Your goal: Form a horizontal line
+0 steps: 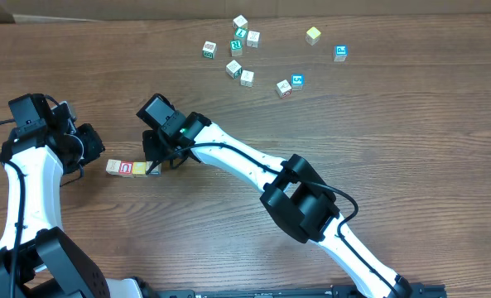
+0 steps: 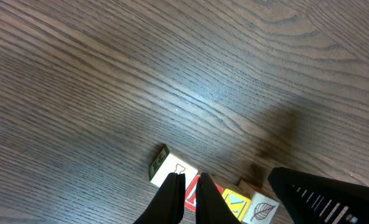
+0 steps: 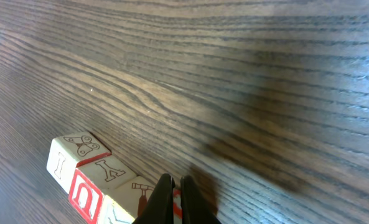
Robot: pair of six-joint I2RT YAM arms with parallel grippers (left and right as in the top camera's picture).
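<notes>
With the right gripper (image 3: 177,190) pinched shut over the right end of the short block row (image 1: 130,168), and the left gripper (image 2: 186,186) likewise closed just beside its left end, either could knock blocks askew.

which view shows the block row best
Right wrist: the row is close, with its faces clear, though cropped below. Overhead shows it tiny, its right end at the right hand. Left wrist shows it partly behind the fingers.
</notes>
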